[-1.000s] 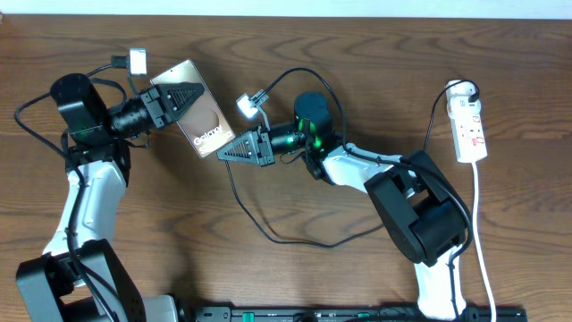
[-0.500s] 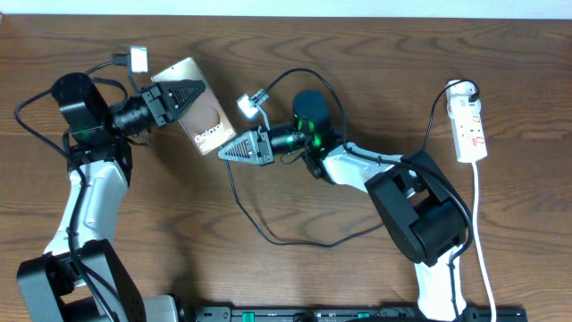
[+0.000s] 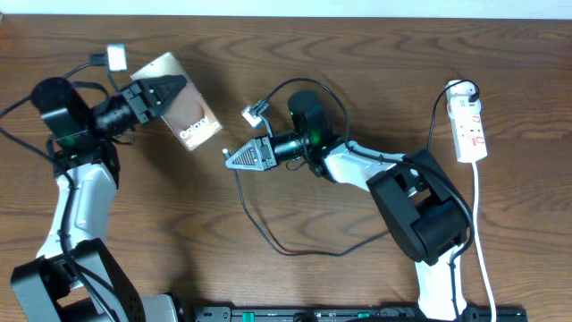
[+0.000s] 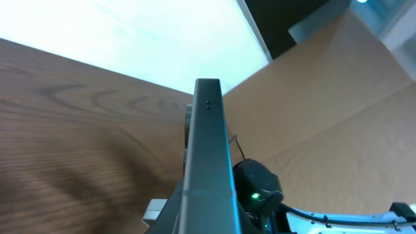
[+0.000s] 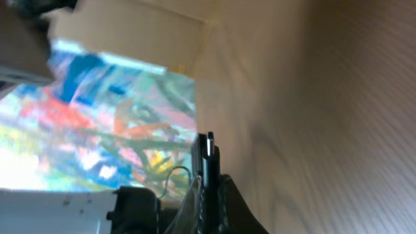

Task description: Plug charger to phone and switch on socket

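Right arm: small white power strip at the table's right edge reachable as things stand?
Likely not yet: the right gripper is shut on the thin black charger cable and points left, away from the white power strip. Only its own arm lies between them; once freed, probably yes.

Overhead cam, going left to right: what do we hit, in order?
phone → right gripper → socket
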`<action>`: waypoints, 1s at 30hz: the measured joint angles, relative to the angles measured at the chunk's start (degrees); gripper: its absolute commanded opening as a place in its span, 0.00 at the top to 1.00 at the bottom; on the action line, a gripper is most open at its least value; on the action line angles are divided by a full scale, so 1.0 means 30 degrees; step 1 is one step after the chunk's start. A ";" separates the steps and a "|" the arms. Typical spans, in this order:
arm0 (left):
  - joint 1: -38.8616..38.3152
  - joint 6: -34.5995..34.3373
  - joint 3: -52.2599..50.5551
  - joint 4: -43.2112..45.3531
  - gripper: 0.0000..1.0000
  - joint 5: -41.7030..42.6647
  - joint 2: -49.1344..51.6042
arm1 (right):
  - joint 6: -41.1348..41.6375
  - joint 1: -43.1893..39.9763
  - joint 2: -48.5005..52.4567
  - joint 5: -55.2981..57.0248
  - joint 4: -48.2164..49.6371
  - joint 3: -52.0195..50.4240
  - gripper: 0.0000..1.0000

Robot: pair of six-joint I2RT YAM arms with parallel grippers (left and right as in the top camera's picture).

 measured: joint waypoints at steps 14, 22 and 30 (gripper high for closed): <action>0.0794 -0.0197 0.0000 0.0007 0.93 0.0758 0.0000 | -0.4918 -0.2310 -0.0481 0.9369 -1.6546 0.1384 0.99; 0.0794 -0.0189 0.0000 0.0007 0.93 0.0867 0.0000 | -0.6470 -0.2339 -0.3825 1.7034 -2.3015 0.3483 0.99; 0.0794 -0.0189 0.0000 -0.0007 0.93 0.0874 0.0000 | -0.6091 -0.2273 -0.3789 1.9241 -2.5114 0.3621 0.99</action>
